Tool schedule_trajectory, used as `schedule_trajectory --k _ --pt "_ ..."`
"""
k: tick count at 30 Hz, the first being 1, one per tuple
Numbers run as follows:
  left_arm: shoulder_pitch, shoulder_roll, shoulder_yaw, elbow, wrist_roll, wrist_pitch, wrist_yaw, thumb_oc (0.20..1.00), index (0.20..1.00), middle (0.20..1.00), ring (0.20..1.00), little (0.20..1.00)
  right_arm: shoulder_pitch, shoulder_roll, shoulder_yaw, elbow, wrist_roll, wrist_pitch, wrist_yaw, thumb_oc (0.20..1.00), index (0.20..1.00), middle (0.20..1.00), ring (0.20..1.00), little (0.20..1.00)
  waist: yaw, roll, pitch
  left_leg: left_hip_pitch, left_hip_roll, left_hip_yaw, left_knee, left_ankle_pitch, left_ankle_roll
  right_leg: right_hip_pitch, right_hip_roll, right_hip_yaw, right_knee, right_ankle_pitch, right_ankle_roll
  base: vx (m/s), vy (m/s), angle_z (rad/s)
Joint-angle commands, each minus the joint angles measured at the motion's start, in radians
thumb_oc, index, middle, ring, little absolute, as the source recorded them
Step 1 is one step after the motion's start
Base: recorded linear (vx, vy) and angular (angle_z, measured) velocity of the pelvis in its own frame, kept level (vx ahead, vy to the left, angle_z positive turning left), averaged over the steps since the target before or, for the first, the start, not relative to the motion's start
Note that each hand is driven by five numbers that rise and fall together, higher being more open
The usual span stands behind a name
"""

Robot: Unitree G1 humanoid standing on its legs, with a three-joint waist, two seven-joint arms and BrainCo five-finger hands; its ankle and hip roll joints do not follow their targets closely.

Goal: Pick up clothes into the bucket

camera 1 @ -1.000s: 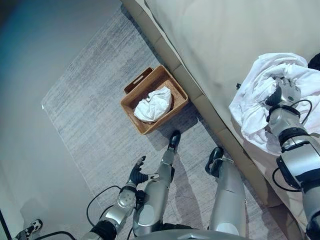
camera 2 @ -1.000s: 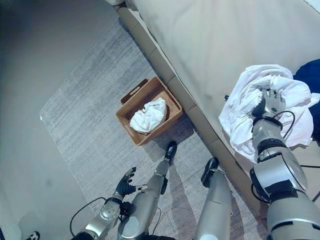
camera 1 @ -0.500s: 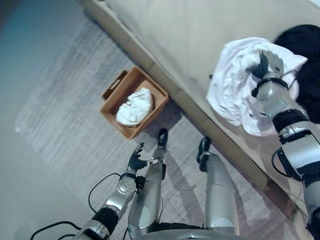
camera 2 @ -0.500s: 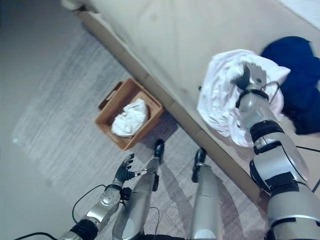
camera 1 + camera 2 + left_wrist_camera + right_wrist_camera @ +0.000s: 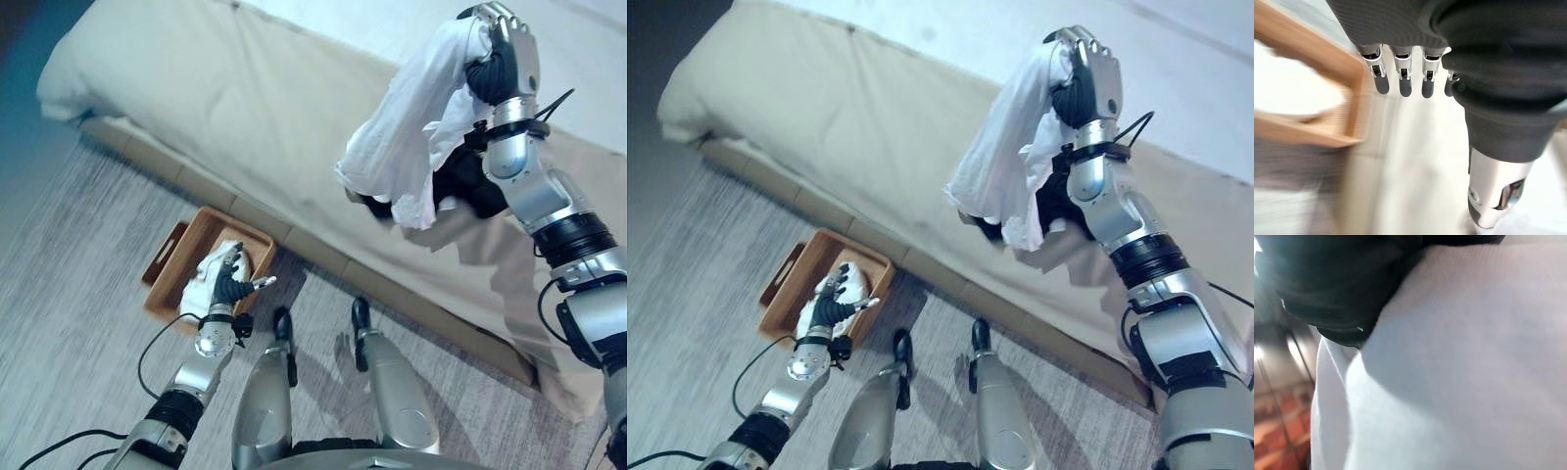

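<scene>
With my right robot hand clenched on the white garment above the bed, I'd swing left over the basket before releasing.

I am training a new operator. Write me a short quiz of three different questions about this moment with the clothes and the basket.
1. True or false: the right hand holds a white garment lifted above the bed.
2. What already lies in the wooden basket?
A) a dark garment
B) white clothes
C) nothing
3. Fill in: the left hand is ____ and holds nothing.

Key: 1 true; 2 B; 3 open.
</scene>
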Motion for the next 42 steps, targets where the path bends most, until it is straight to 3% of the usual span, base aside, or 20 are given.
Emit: schedule_trajectory --k 1,9,11,15,22,29,41,42 --pt "0.011 -0.029 -0.007 -0.089 -0.010 -0.053 -0.020 1.000 1.000 1.000 1.000 1.000 0.088 0.012 -0.064 -0.117 0.086 -0.110 0.082 0.200 0.200 0.200 0.200 0.200 -0.014 -0.004 -0.152 0.055 -0.036 -0.035 0.077 -0.124 0.030 0.095 -0.032 0.000 -0.079 0.015 0.070 0.15 0.027 -0.10" --pt "-0.102 -0.079 -0.061 -0.162 -0.064 -0.025 -0.095 1.000 1.000 1.000 1.000 1.000 0.302 0.082 -0.125 -0.257 0.328 -0.154 0.278 0.200 0.200 0.200 0.200 0.200 -0.024 0.001 -0.289 0.172 -0.060 -0.054 0.011 -0.131 0.036 0.230 -0.062 -0.046 -0.135 0.011 0.078 0.10 0.019 0.04" --pt "-0.136 -0.106 -0.102 -0.175 -0.102 -0.006 -0.146 1.000 1.000 1.000 1.000 1.000 0.365 0.086 -0.127 -0.310 0.437 -0.158 0.374 0.200 0.200 0.200 0.200 0.200 -0.022 0.004 -0.339 0.207 -0.071 -0.071 -0.032 -0.121 0.035 0.276 -0.072 -0.077 -0.170 0.014 0.080 0.10 0.011 0.26" --pt "-0.206 -0.133 -0.166 -0.149 -0.134 0.021 -0.198 1.000 1.000 1.000 1.000 1.000 0.385 0.082 -0.106 -0.365 0.495 -0.149 0.451 0.200 0.200 0.200 0.200 0.200 -0.026 0.007 -0.388 0.246 -0.073 -0.090 -0.097 -0.095 0.032 0.316 -0.081 -0.113 -0.201 0.019 0.083 0.05 0.004 0.25" --pt "-0.292 -0.133 -0.290 -0.166 -0.140 0.056 -0.318 1.000 1.000 1.000 1.000 1.000 0.381 0.090 -0.068 -0.429 0.526 -0.139 0.524 0.200 0.200 0.200 0.200 0.200 -0.036 0.005 -0.423 0.283 -0.072 -0.123 -0.154 -0.067 0.034 0.361 -0.092 -0.165 -0.209 0.014 0.084 0.02 -0.003 0.30" --pt "-0.365 -0.187 -0.436 -0.124 -0.034 0.096 -0.419 1.000 1.000 1.000 1.000 1.000 0.384 0.150 -0.055 -0.503 0.517 -0.144 0.556 0.200 0.200 0.200 0.200 0.200 -0.045 0.016 -0.449 0.292 -0.077 -0.132 -0.159 -0.061 0.041 0.380 -0.098 -0.176 -0.220 0.016 0.085 0.00 0.000 0.01" --pt "-0.384 -0.276 -0.524 -0.082 -0.229 0.203 -0.529 1.000 1.000 1.000 1.000 1.000 0.445 0.210 -0.095 -0.591 0.557 -0.137 0.570 0.200 0.200 0.200 0.200 0.200 -0.067 0.030 -0.441 0.290 -0.078 -0.135 -0.159 -0.055 0.043 0.385 -0.101 -0.176 -0.229 0.020 0.086 0.00 0.000 0.01" --pt "-0.381 -0.275 -0.521 -0.084 -0.240 0.206 -0.527 0.398 0.398 0.398 0.398 0.398 0.449 0.215 -0.102 -0.596 0.563 -0.137 0.569 0.200 0.200 0.200 0.200 0.200 -0.067 0.031 -0.440 0.290 -0.078 -0.135 -0.159 -0.055 0.044 0.384 -0.102 -0.175 -0.228 0.020 0.086 0.00 0.000 0.00"
